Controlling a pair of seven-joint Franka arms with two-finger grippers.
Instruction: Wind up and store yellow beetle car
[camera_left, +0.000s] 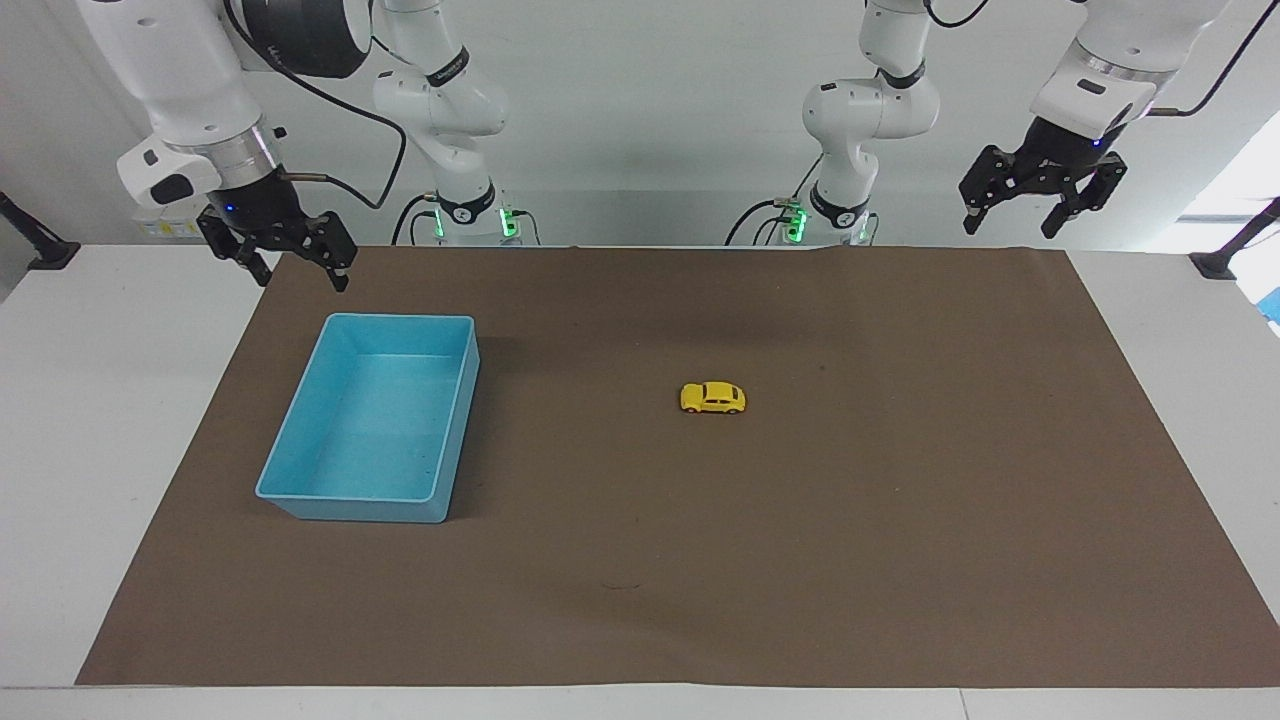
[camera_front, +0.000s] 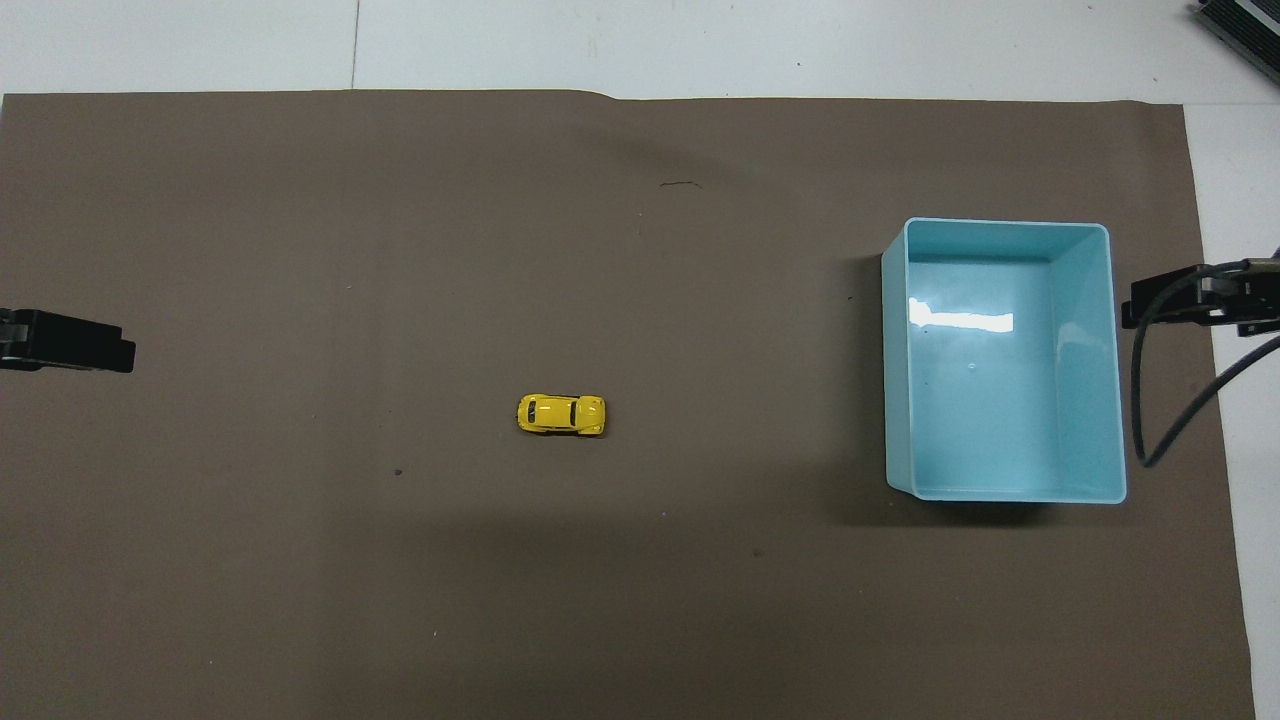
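Note:
The yellow beetle car (camera_left: 713, 398) stands on its wheels near the middle of the brown mat, and also shows in the overhead view (camera_front: 561, 414). The light blue bin (camera_left: 400, 318) sits empty toward the right arm's end of the table, and its rim shows in the overhead view (camera_front: 1005, 223). My right gripper (camera_left: 298, 274) (camera_front: 1185, 303) is open and empty, raised over the mat's edge beside the bin. My left gripper (camera_left: 1010, 226) is open and empty, raised over the left arm's end of the mat (camera_front: 75, 343). Both are well apart from the car.
The brown mat (camera_left: 900, 520) covers most of the white table (camera_left: 90, 420). A black cable (camera_front: 1150, 400) hangs from the right arm beside the bin. Black clamps stand at the table's corners nearest the robots.

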